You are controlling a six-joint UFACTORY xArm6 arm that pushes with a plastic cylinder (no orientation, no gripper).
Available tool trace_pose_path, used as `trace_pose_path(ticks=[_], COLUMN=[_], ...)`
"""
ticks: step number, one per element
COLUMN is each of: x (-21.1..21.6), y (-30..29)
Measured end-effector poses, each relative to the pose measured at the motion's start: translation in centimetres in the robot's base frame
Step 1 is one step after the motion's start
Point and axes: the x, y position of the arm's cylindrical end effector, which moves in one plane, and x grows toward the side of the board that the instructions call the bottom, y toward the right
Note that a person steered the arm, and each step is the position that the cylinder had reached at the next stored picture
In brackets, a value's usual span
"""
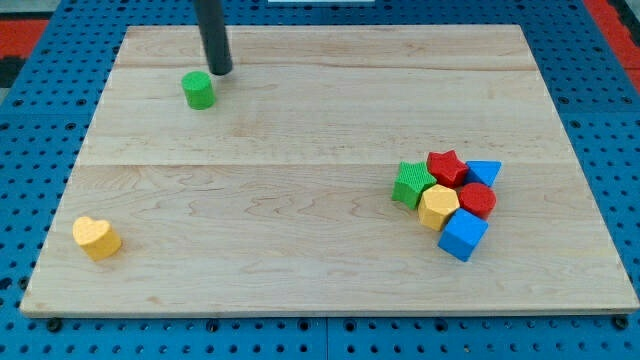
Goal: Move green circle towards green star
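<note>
The green circle (199,90) is a small green cylinder on the wooden board (300,200), at the view's upper left. My tip (220,72) rests on the board just above and to the right of it, very close to its edge. The green star (412,184) lies at the view's right, at the left end of a tight cluster of blocks, far from the green circle.
The cluster by the green star holds a red star (446,165), a blue triangle (483,171), a red circle (478,200), a yellow hexagon (438,207) and a blue cube (462,235). A yellow heart (96,238) lies at the lower left.
</note>
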Motion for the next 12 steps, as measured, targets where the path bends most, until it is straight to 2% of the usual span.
trace_pose_path(ticks=[1,2,3,4,5,6,7,8,9,11,12], x=[0.0,3.7,8.5,4.5,4.8,9.9,10.4,9.6,12.6,9.7,12.0], y=[-4.6,1.5,10.2,7.2,1.0,2.2,14.9,15.0,17.6,21.6,24.9])
